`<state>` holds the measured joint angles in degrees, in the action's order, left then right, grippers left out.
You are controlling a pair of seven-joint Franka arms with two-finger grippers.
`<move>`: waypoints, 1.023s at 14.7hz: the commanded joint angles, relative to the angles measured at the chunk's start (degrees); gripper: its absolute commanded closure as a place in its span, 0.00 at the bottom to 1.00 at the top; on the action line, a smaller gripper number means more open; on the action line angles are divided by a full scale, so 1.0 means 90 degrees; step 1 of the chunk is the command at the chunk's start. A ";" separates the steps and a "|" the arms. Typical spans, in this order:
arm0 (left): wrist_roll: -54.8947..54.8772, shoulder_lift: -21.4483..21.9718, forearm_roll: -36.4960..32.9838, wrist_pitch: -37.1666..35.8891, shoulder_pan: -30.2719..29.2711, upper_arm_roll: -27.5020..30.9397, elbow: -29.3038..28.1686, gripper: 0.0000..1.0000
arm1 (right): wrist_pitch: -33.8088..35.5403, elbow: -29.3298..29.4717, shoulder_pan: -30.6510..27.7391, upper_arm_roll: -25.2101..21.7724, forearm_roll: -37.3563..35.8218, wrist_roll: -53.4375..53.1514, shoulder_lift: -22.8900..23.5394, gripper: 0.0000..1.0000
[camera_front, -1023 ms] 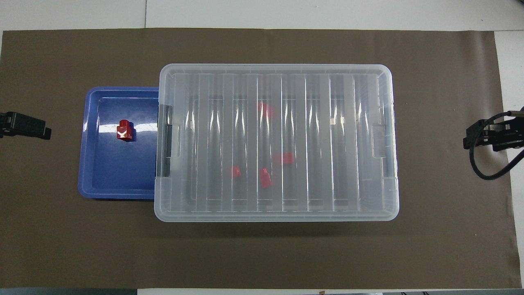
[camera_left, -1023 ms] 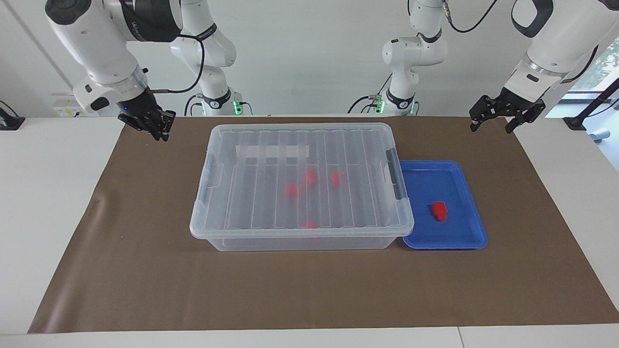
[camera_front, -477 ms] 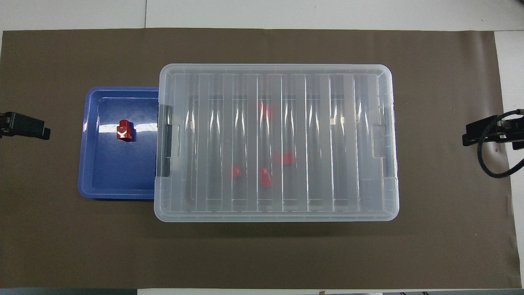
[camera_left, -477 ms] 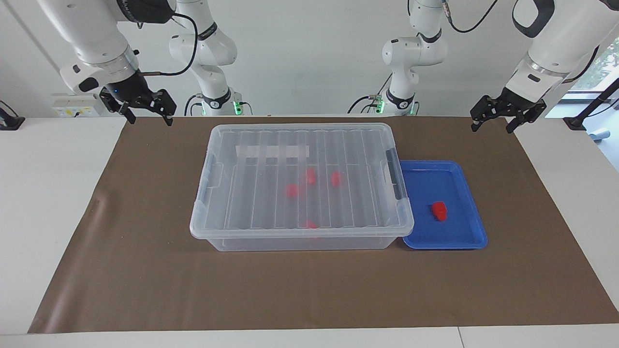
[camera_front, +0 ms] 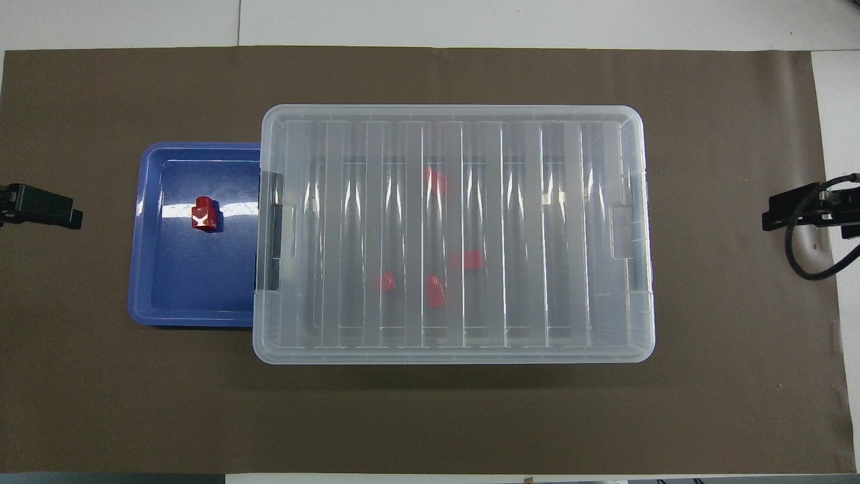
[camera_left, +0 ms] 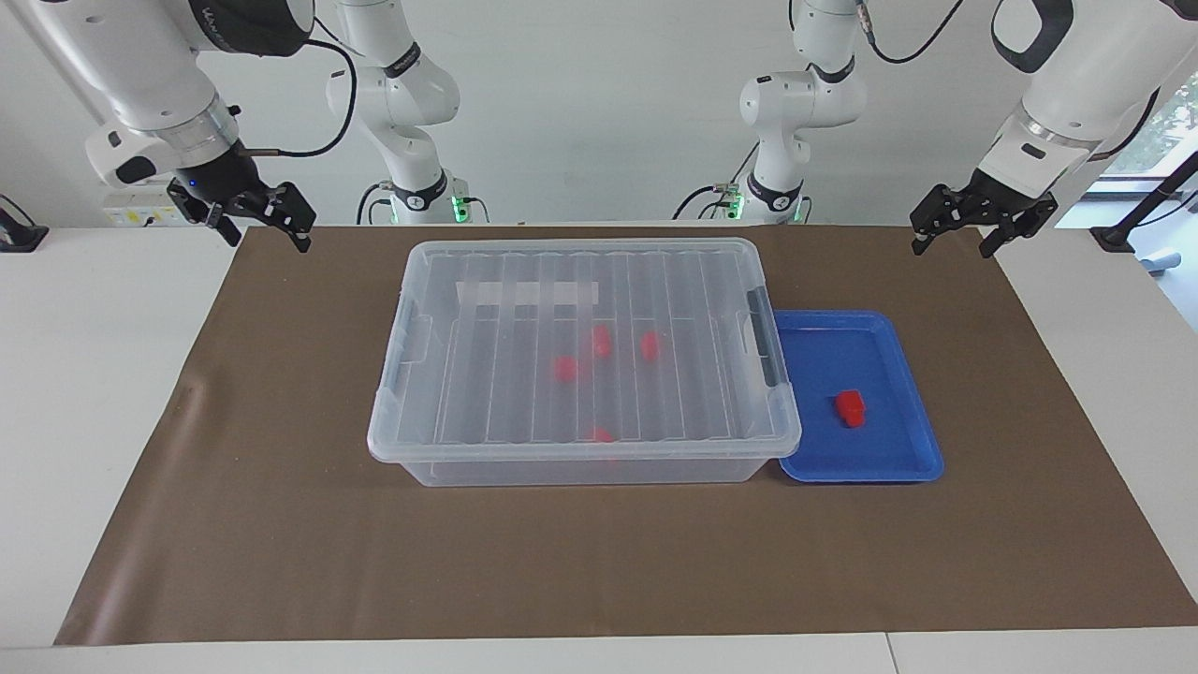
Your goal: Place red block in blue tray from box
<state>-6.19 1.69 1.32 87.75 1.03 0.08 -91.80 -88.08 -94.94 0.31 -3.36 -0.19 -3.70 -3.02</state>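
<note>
Lidded box (camera_left: 585,360) beside tray (camera_left: 898,459) holding one red block (camera_left: 850,408); left gripper (camera_left: 966,239) and right gripper (camera_left: 265,234) raised over worktop (camera_left: 281,524), both spread wide, empty.

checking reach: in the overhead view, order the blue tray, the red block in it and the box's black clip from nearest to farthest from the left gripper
From the left gripper:
1. Blue tray, its rim at the left arm's end of the table.
2. Red block, inside the tray.
3. Black clip, on the box end beside the tray.
</note>
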 commanded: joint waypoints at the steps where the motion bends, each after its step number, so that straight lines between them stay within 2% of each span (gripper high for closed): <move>1: -0.0054 0.0183 0.0029 -0.0023 -0.0036 0.0001 -0.0181 0.00 | 0.0011 -0.0067 0.0131 -0.0007 -0.0077 0.0099 -0.0075 0.00; 6: -0.0054 0.0183 0.0019 -0.0023 -0.0036 0.0001 -0.0181 0.00 | 0.0001 -0.0086 0.0327 -0.0173 -0.0086 0.0079 -0.0104 0.00; 15: -0.0054 0.0183 0.0019 -0.0023 -0.0036 0.0001 -0.0181 0.00 | 0.0011 -0.0086 0.0317 -0.0173 -0.0086 0.0099 -0.0114 0.00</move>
